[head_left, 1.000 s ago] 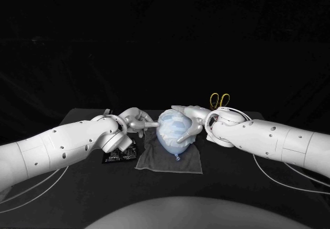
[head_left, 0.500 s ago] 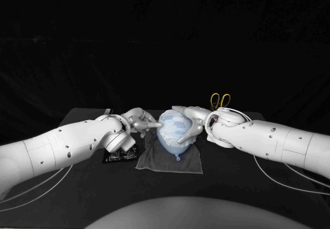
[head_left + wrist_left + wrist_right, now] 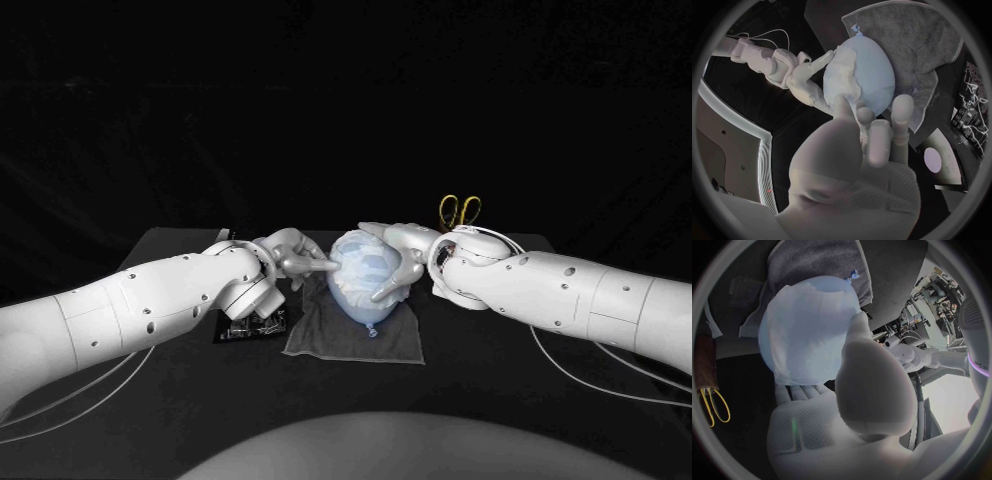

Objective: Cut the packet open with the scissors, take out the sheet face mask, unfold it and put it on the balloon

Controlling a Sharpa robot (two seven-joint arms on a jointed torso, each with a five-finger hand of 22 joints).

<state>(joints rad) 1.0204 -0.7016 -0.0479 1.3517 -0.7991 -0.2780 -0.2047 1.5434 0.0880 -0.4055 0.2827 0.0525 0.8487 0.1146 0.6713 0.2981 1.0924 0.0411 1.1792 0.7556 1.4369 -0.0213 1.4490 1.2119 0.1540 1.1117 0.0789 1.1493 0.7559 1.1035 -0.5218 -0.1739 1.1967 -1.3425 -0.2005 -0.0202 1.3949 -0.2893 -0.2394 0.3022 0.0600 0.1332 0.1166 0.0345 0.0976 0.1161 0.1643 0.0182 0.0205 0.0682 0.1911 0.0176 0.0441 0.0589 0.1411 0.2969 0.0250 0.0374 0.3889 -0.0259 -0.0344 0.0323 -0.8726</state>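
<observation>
The pale blue rubber balloon (image 3: 361, 288), wearing the white sheet face mask (image 3: 369, 263), lies on a grey cloth (image 3: 353, 342), its long way running away from the robot, knot end nearest. The right hand (image 3: 413, 262) cups its side with curled fingers; the left hand (image 3: 294, 258) holds nothing, straight fingers touching the other side. The right wrist view shows yellow-handled scissors (image 3: 714, 407), the left wrist view a black packet (image 3: 970, 120)

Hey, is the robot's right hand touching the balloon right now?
Touching. In the right wrist view the right hand cups the balloon, with palm and a finger lying flush against its side and no gap between them.
</observation>
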